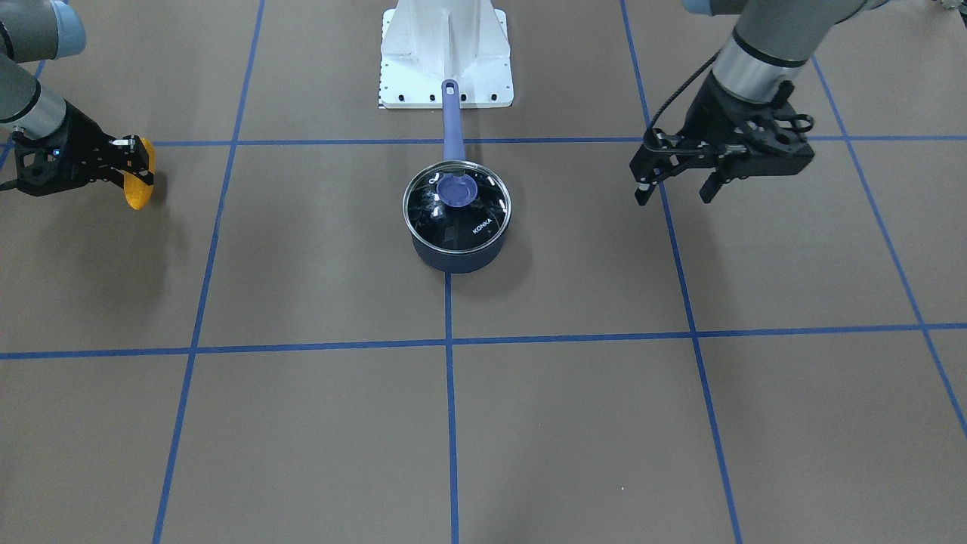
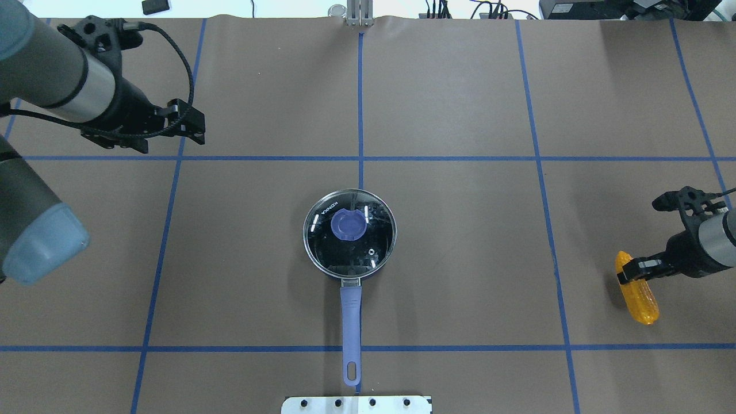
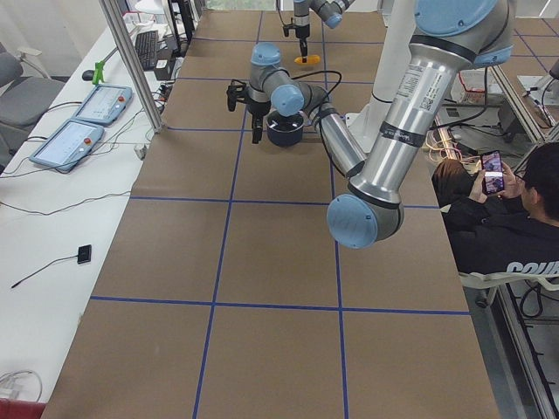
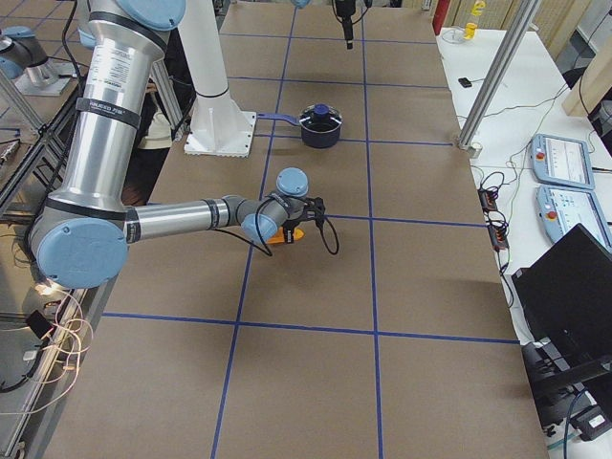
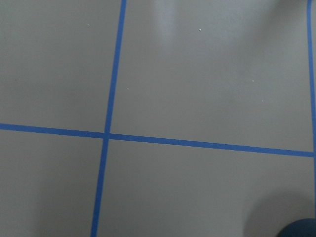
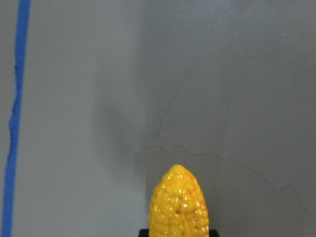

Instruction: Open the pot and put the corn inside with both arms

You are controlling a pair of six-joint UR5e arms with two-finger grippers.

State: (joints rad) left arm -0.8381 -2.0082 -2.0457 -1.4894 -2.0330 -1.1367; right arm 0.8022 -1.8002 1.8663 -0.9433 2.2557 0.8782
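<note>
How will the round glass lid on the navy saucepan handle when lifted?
The round glass lid looks rigid, likely breakable if dropped. Its smooth blue knob seems the only grip, so it may slip or swing. Round-rimmed, it could roll if set on edge.

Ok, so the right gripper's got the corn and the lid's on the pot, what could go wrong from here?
The lid covers the pot; if the corn arrives before the left gripper lifts it, the corn hits glass.
The knob is small and round; an off-centre pinch may slip or shove the pot.
The right gripper seems to hold the corn near one end, so it could pivot or drop.
</note>
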